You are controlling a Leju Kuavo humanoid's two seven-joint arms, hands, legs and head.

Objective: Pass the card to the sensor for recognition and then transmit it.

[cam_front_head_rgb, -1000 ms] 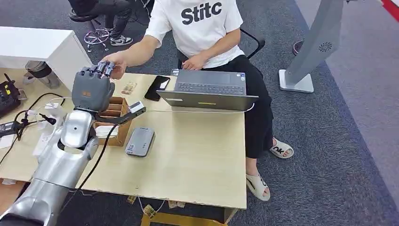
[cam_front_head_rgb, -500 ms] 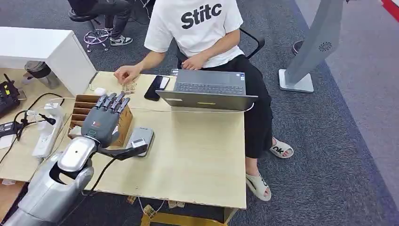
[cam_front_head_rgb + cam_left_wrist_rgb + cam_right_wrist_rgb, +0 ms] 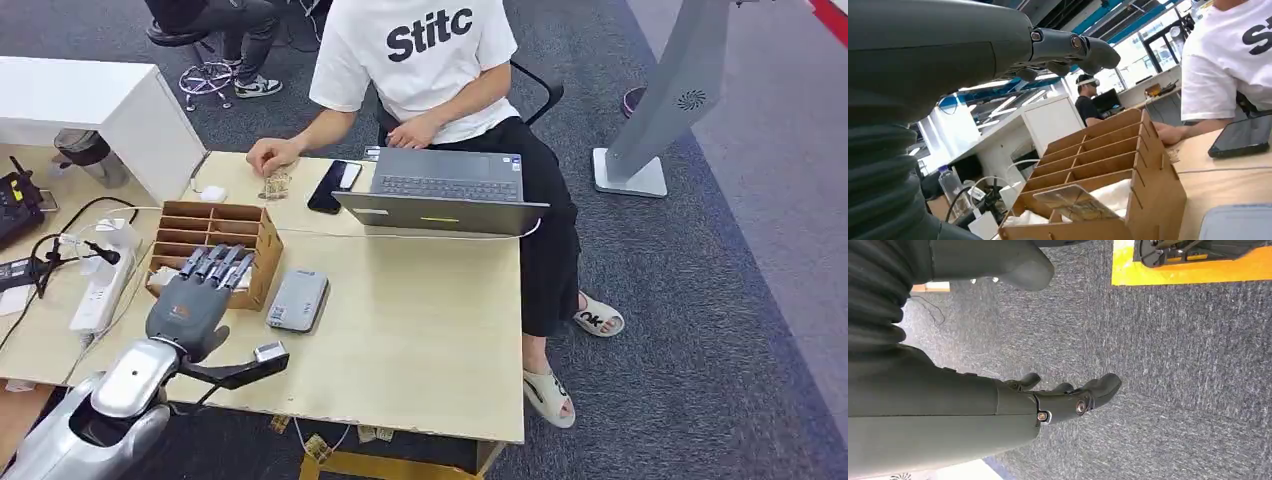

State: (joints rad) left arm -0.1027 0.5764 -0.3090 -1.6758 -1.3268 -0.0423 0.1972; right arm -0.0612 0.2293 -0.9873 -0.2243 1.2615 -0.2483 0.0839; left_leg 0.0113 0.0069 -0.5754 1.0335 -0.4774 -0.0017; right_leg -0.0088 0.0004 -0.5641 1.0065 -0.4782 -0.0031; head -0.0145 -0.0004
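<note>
Card (image 3: pixel 1075 202) in organizer, below left hand (image 3: pixel 195 300)

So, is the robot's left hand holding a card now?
No, the left hand hovers empty beside the wooden organizer, fingers extended.

Bare tabletop (image 3: pixel 420 330) is left open between the grey sensor (image 3: pixel 298 300) and the table's right edge; the far side is blocked by a laptop (image 3: pixel 445 190); the wooden box (image 3: pixel 215 245) is crowded by the left hand (image 3: pixel 190 300), seemingly just above its near edge.
</note>
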